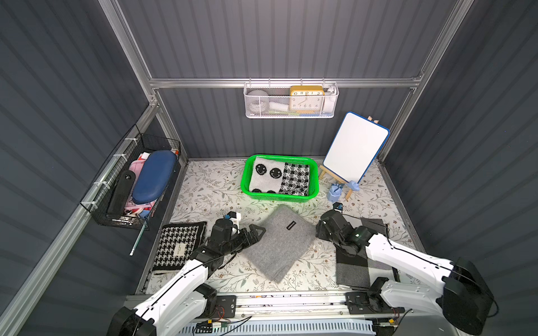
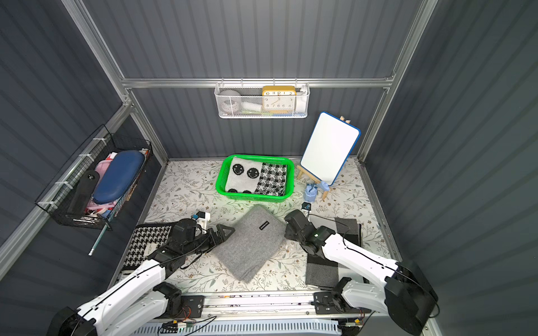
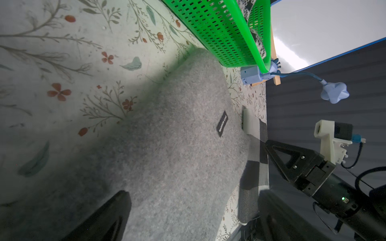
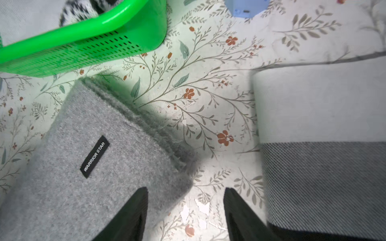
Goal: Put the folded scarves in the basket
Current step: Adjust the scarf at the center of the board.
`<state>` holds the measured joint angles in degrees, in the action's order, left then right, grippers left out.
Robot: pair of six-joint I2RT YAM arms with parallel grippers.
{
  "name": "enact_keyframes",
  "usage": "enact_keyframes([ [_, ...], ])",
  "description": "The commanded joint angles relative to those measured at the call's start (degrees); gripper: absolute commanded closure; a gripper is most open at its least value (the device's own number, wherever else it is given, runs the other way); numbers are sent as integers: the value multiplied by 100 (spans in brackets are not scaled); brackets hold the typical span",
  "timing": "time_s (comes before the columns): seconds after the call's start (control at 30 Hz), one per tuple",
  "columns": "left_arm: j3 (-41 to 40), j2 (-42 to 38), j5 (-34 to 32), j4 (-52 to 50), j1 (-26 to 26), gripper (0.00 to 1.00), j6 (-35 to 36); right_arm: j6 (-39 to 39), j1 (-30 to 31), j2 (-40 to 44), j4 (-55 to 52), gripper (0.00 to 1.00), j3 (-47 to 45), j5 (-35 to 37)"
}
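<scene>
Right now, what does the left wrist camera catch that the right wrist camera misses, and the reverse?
Only the left wrist view: the whiteboard, a blue flower-shaped piece, the right arm. Only the right wrist view: legible words, WARRIOR STAR, on the black label, and chipped spots in the floral table cover. Both: the grey folded scarf, the green basket, that cover, a grey checked scarf.

In both top views my own wrist hides the fingertips of my right gripper [image 4: 186,198]. The label on the grey scarf [image 1: 279,247] is too small to read there. The basket [image 4: 69,48] runs past my right wrist view's edge.
</scene>
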<state>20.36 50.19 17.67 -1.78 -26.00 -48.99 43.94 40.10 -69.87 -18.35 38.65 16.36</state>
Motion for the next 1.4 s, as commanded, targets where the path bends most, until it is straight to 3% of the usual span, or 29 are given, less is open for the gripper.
enact_keyframes([
  [0.0, -171, -209, -114, -309, -28, 1, -145, -356, -75, -544, 359, 37, 208, -425],
  [0.3, -269, -379, -462, -995, -29, 1, -143, -479, -151, -1742, 302, 42, 582, -868],
  [0.47, -340, -196, -454, -906, -35, 1, -141, -278, -151, -1620, 224, 62, 335, -894],
  [0.57, -325, -35, -524, -848, -36, 1, -150, 12, -141, -1273, 257, 85, -58, -897],
  [0.7, -296, 112, -543, -487, -29, 1, -80, 397, 71, -815, 338, 99, -547, -1042],
  [0.93, 135, 1091, -497, 277, -28, 1, 158, 1345, 1383, -5, -102, 97, -973, -67],
  [1.07, 425, 1874, -384, 345, -29, 1, 205, 1951, 1817, 822, -379, 95, -1273, 178],
  [1.23, 1188, 2731, -261, 512, -33, 1, 648, 2228, 2184, 1777, -400, 72, -1598, 338],
  [1.37, 1506, 2544, -463, 294, -29, 1, 733, 2197, 2213, 2270, -937, 59, -1569, 659],
])
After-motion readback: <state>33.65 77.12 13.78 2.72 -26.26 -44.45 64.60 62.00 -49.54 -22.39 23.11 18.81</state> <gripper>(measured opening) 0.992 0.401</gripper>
